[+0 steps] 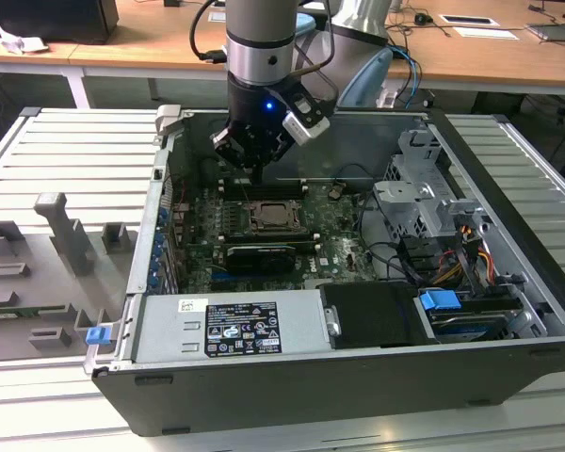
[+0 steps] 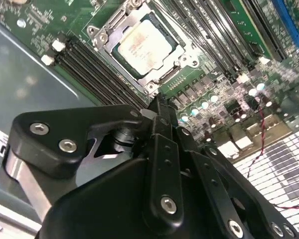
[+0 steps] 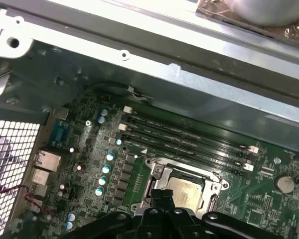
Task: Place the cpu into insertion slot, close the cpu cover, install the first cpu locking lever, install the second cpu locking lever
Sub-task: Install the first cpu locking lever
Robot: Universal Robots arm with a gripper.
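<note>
The cpu (image 2: 145, 42), a pale silvery-tan square, lies in the insertion slot (image 1: 268, 218) on the green board inside the open computer case. The cpu cover (image 2: 122, 64), a silvery frame, lies flat around the chip, and the cpu (image 3: 187, 191) with its cover (image 3: 189, 172) also shows in the first wrist view. My gripper (image 1: 255, 177) hangs above the board just behind the socket, toward the case's back wall. Its black fingers (image 2: 159, 129) are shut together with nothing between them. I cannot tell how the locking levers stand.
Long black memory slots (image 3: 189, 142) run beside the socket. More of them, with a memory module fitted, lie in front of it, then the power supply (image 1: 231, 325). The drive cage (image 1: 424, 202) and cables are at the exterior view's right. A grey fixture (image 1: 66, 235) stands outside the case.
</note>
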